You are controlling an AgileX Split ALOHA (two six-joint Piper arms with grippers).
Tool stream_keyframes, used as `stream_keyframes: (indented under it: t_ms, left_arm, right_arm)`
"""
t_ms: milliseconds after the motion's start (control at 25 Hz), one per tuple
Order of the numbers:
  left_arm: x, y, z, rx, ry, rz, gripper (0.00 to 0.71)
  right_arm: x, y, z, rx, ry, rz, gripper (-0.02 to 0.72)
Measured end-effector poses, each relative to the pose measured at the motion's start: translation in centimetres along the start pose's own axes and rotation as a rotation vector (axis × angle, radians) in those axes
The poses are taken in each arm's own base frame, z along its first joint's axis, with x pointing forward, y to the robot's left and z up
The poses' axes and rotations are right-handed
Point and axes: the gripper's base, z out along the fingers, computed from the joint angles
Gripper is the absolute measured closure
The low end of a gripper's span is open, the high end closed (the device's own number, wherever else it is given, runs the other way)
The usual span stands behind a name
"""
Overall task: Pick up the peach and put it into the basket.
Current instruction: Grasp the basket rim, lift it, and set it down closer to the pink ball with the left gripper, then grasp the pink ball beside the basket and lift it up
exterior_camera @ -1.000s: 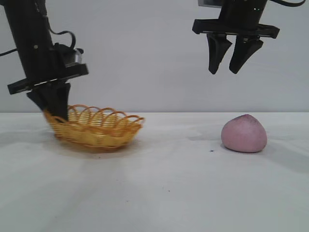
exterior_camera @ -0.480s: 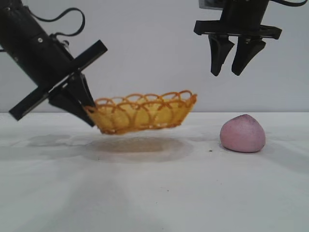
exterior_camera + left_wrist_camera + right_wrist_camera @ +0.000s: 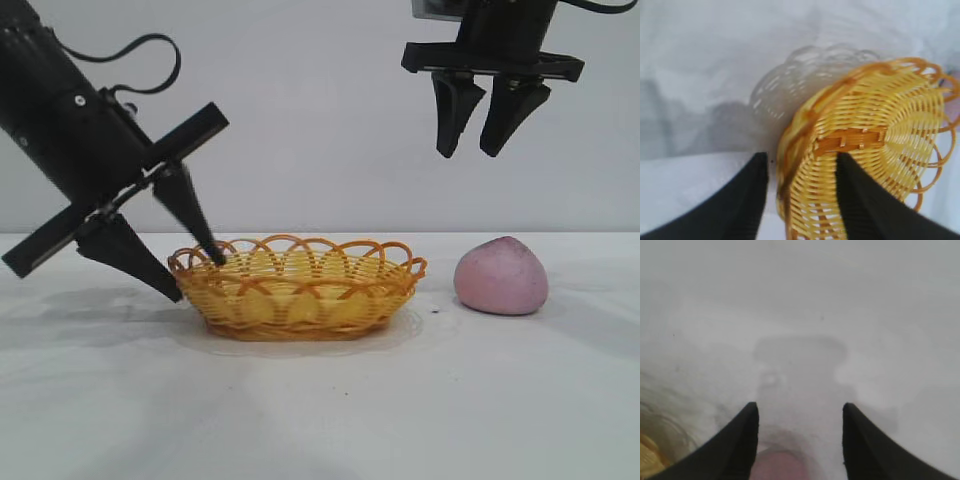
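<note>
The yellow-orange wicker basket (image 3: 300, 295) rests flat on the white table, mid-scene. My left gripper (image 3: 197, 278) is tilted down at the basket's left end and is open. One finger is inside the rim and the other outside, with a gap beside the weave. The left wrist view shows the basket (image 3: 880, 145) rim passing between the open left gripper (image 3: 801, 160). The pink-mauve peach (image 3: 501, 276) lies on the table just right of the basket. High above it my right gripper (image 3: 468, 152) hangs open and empty. In the right wrist view the peach (image 3: 777, 465) shows below the right gripper (image 3: 800, 406).
The white table (image 3: 320, 400) stretches out in front of the basket and peach. A plain pale wall stands behind. A small gap separates the basket's right rim from the peach. An edge of the basket (image 3: 647, 455) shows in the right wrist view.
The left gripper carried the basket rightward, lifted and tilted, then set it flat near the peach and opened its jaws. The right gripper has stayed in place above the peach.
</note>
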Motion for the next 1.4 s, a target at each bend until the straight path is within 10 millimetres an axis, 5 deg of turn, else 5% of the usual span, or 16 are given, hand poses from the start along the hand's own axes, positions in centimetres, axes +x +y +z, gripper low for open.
stream_keyframes:
  t_ms: [360, 600, 1000, 1200, 1400]
  left_arm:
    - [0.7, -1.0, -4.9, -0.186, 0.019, 0.365, 0.348]
    - [0.0, 1.6, -6.6, -0.542, 0.025, 0.499, 0.348]
    - [-3.0, 7.7, -11.0, -0.625, -0.050, 0.321, 0.348]
    - [-2.9, 7.0, -11.7, -0.593, -0.077, 0.313, 0.348]
    - [-1.7, 2.9, -17.1, -0.553, -0.263, 0.374, 0.348]
  right_arm:
    - [0.0, 0.0, 0.0, -0.001, 0.000, 0.001, 0.336]
    - [0.0, 0.1, 0.0, -0.014, -0.001, 0.014, 0.336]
    - [0.0, 0.2, 0.0, -0.024, 0.000, 0.024, 0.336]
    - [0.0, 0.3, 0.0, -0.031, 0.000, 0.030, 0.336]
    - [0.0, 0.3, 0.0, -0.033, 0.000, 0.032, 0.336]
